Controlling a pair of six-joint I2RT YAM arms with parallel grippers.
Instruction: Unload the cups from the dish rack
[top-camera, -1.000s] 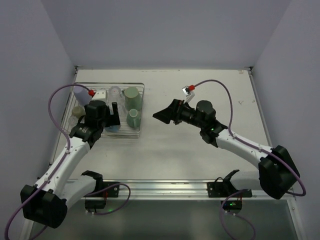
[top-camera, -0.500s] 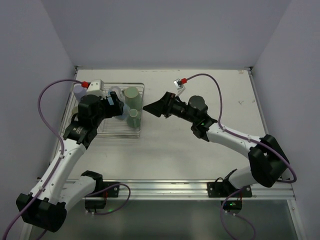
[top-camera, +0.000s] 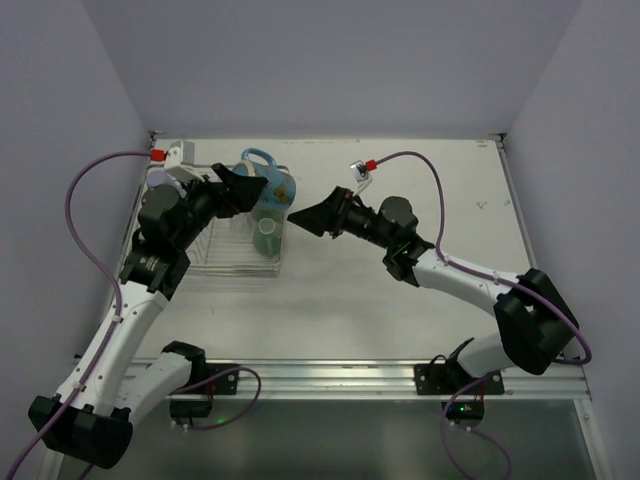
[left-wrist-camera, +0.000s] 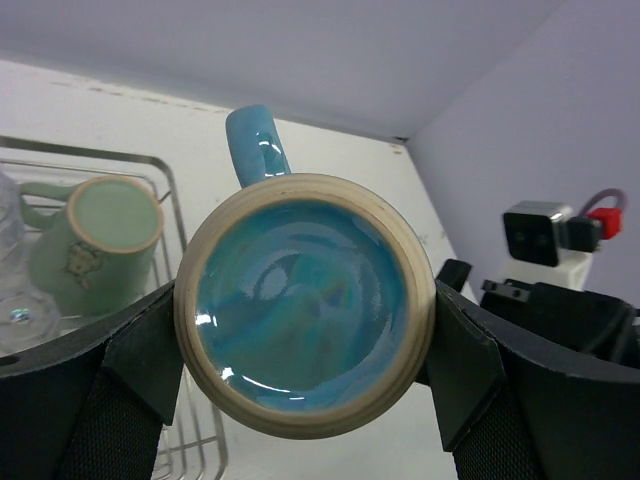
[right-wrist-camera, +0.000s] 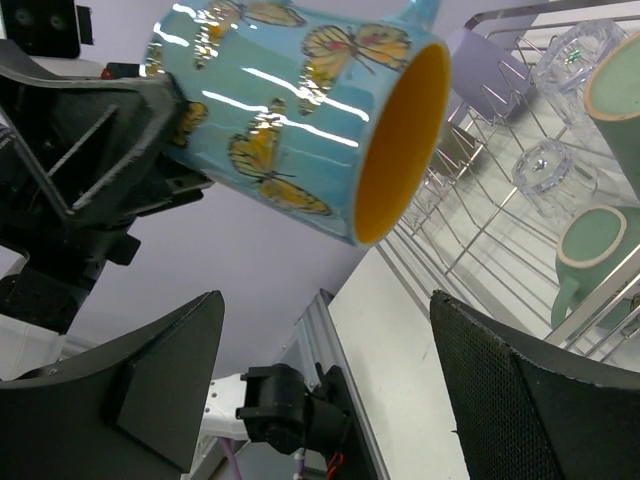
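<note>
My left gripper is shut on the blue mug, which has butterflies and an orange inside. It holds the mug tipped on its side above the right end of the dish rack. In the left wrist view the mug's base fills the space between the fingers. My right gripper is open and empty, just right of the mug's mouth. In the right wrist view the mug hangs above the open gripper. A mint-green mug lies in the rack.
The rack also holds clear glasses, a mint-green mug and a lavender cup. In the left wrist view a mint-green mug sits inside the rack's rim. White table lies to the right of the rack.
My left gripper has lifted the blue mug out of the rack and swung it up and right, mouth toward the right gripper. The right gripper moved left toward the rack.
</note>
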